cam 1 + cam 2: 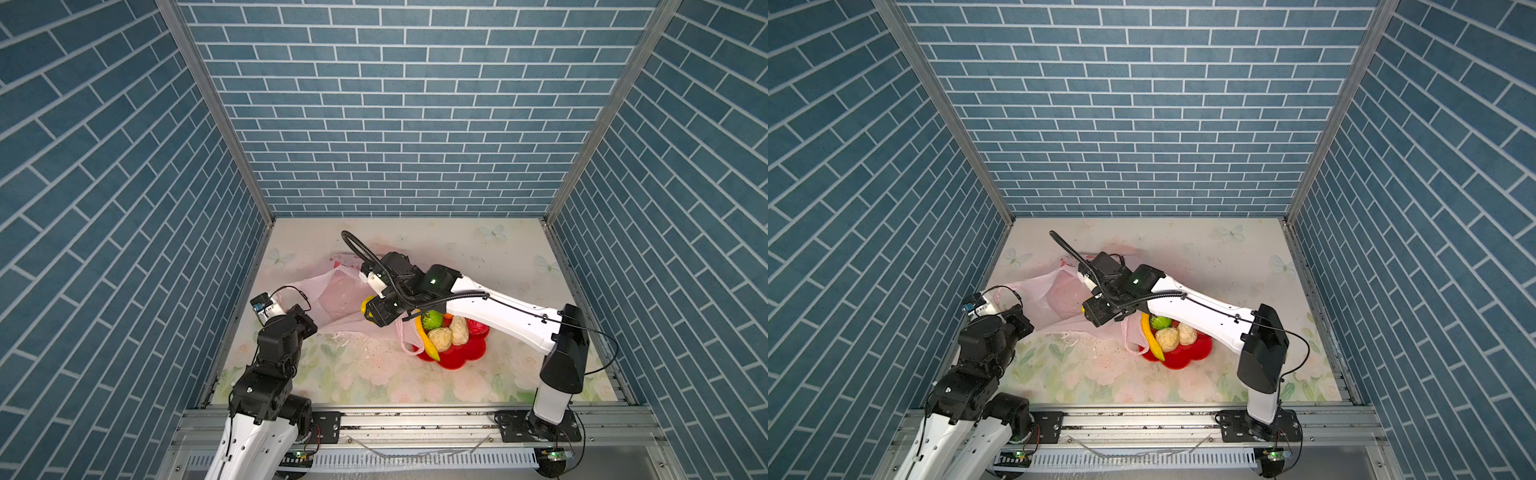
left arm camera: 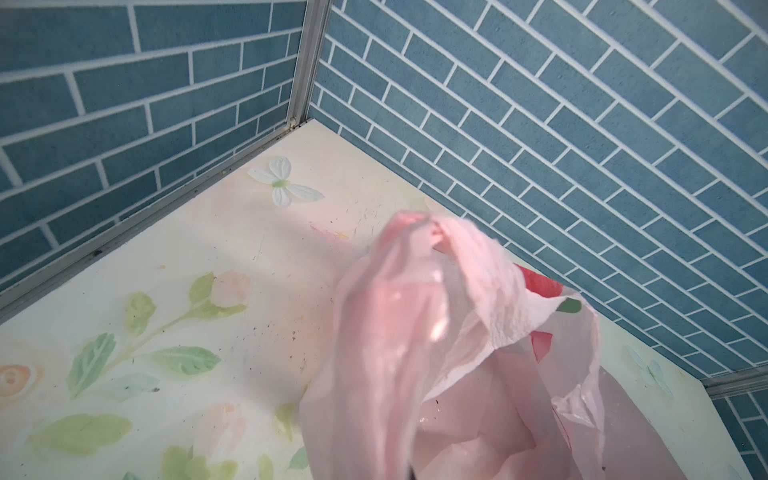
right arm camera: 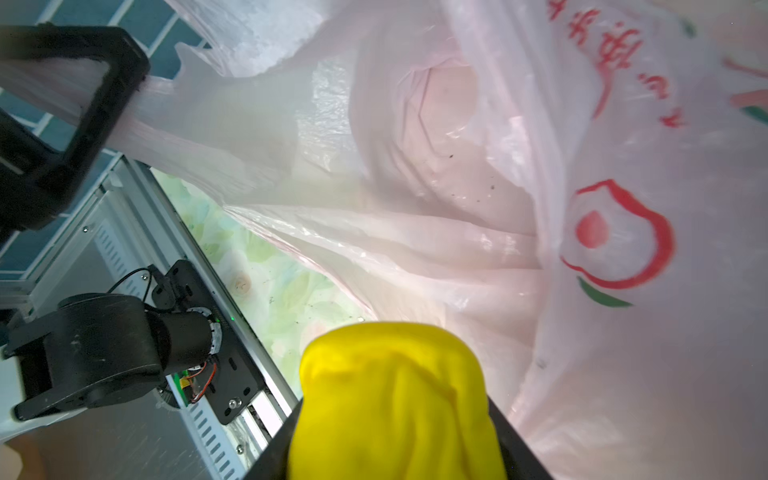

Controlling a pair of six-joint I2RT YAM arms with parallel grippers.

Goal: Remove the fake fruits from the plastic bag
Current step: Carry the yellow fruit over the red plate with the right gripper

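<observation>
Fingers (image 3: 515,444) of the right gripper (image 1: 371,312) are clasping a yellow fruit (image 3: 395,395) at the mouth of the plastic bag (image 1: 332,299) beside the red bowl (image 1: 457,359); the left gripper (image 1: 311,321) is pinching the bag.

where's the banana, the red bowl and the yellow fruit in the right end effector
banana (image 1: 426,341), in a top view, middle of its yellow body
red bowl (image 1: 457,360), in a top view, bare near rim
yellow fruit (image 3: 395,395), right wrist view, middle of its visible surface
</observation>
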